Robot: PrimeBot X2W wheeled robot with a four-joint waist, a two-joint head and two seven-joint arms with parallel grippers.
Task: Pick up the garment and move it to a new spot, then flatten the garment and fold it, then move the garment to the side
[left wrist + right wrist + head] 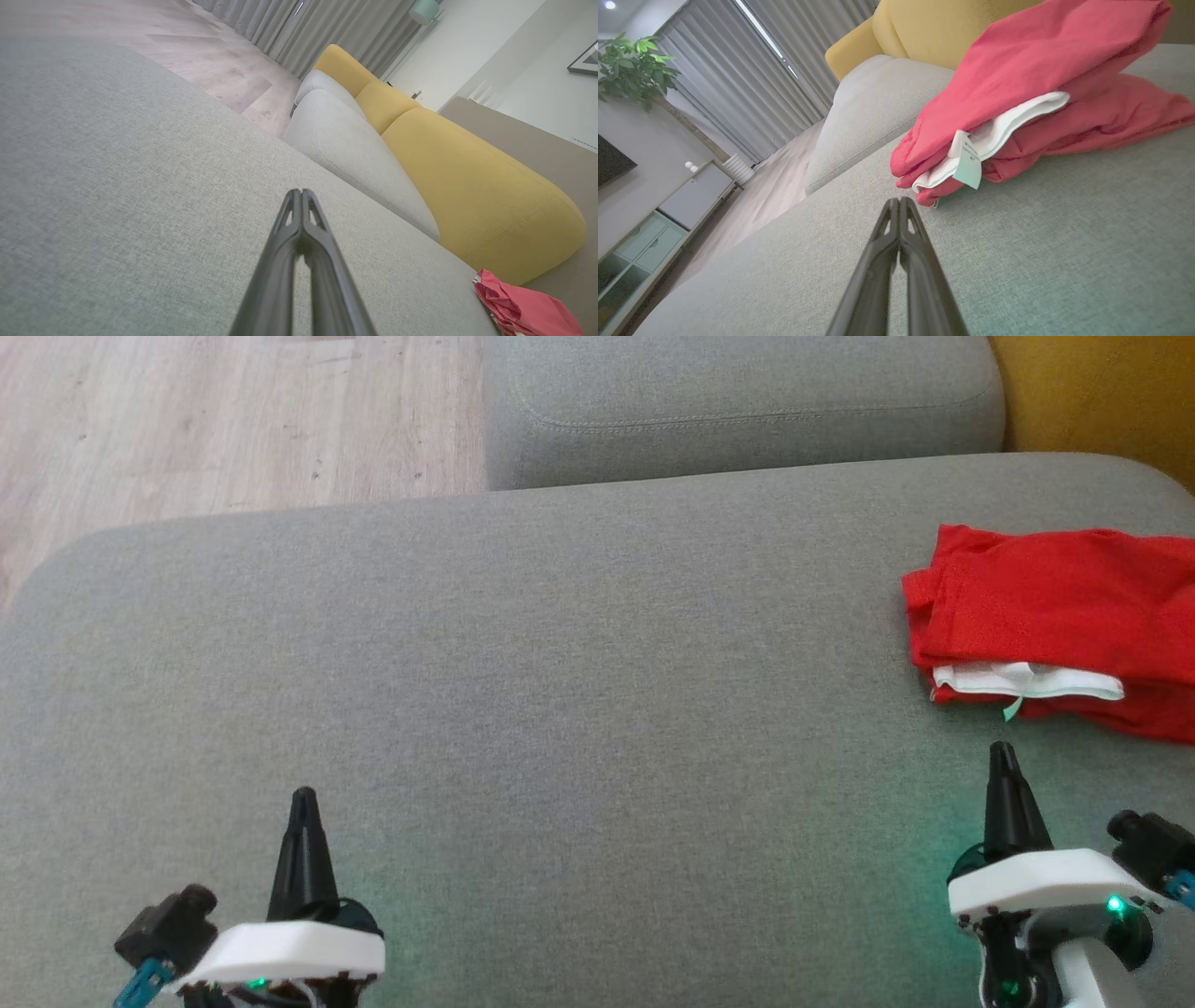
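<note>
L gripper (303, 795): fingers pressed flat together, nothing btwn them, tip over bare grey seat (560, 663), left part, toward its near edge. R gripper (1002, 749): same, pinched together and empty, right part of the seat, tip just short of the garment (1055, 607), not touching it as far as I can see. Garment is red, folded into a rough stack, lying on the seat's right part closer to the far edge; its right end runs out of my head view. White inner layer (1004, 130) pokes out of the fold on the side facing R gripper, w/ a small pale green tag (969, 170) hanging off it. Beyond the far edge: second grey cushion (738, 401), yellow backrest (467, 186), and wood floor (187, 420) off the far left corner.
</note>
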